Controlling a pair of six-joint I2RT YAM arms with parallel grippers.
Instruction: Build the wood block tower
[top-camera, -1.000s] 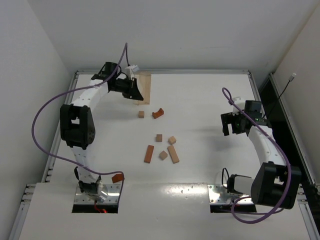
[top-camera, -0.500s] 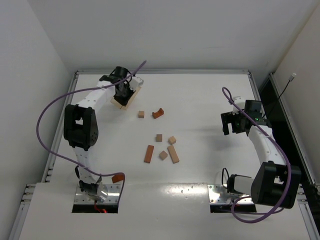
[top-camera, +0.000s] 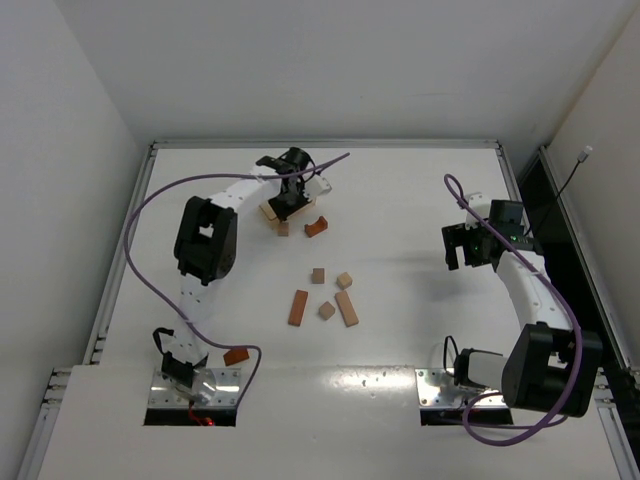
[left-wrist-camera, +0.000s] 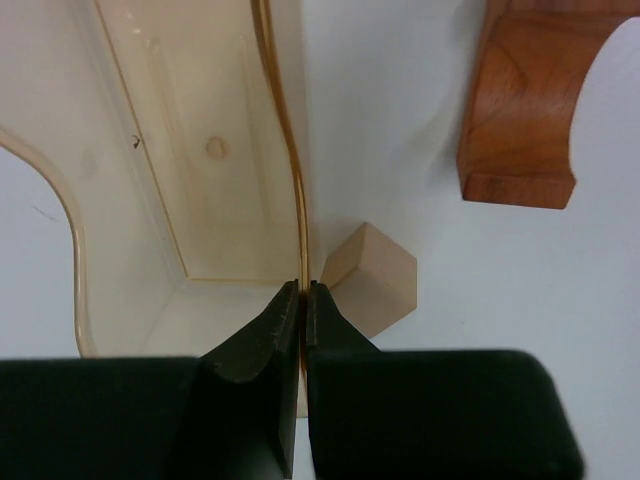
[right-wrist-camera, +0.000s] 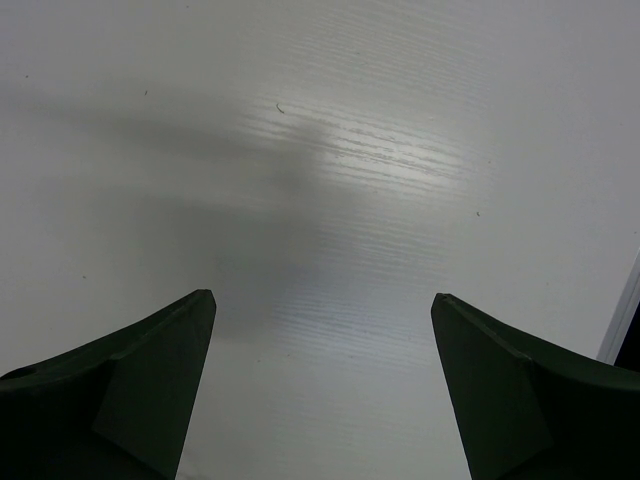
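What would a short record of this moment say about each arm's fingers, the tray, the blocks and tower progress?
left fingers: shut on the wall of the pale tray
right fingers: open, holding nothing, over bare table
beside tray: pale cube, reddish arch block
mid-table: reddish bar, tan bar, three small cubes, all lying loose
tower: nothing stacked yet

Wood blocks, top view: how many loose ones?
8: small cube and arch beside the tray; two cubes mid-table; red bar, another cube, tan bar nearer; red piece by left base. Tray may hide others.
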